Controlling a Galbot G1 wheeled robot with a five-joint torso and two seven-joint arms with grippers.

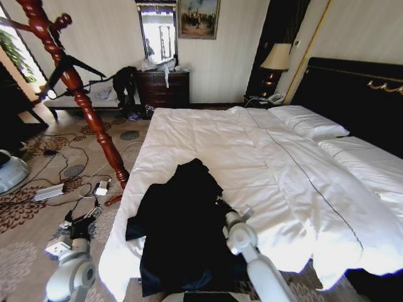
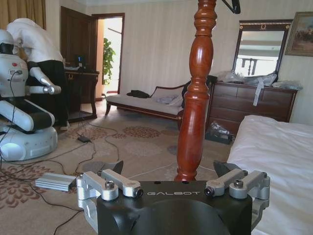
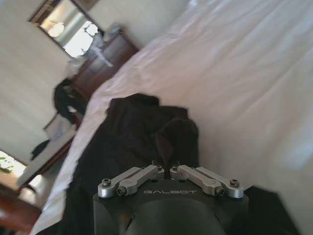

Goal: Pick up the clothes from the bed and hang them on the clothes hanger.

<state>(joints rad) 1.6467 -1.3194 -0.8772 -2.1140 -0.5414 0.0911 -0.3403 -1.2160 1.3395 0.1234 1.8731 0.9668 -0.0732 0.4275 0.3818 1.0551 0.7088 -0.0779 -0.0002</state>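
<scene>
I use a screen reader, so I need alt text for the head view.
A black jacket lies crumpled on the near edge of a white bed, with the right end effector resting on it. The left end effector hovers over the carpet beside the bed, near a reddish wooden coat stand.

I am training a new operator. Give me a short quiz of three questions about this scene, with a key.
1. True or false: the black jacket lies on the carpet.
2. The black hanger hangs on: A the reddish wooden coat stand; B the dresser; C the headboard.
3. Which gripper is open beside the bed?
Key: 1 false, it lies on the bed. 2 A. 3 the left gripper; the right gripper is shut on the jacket.
</scene>
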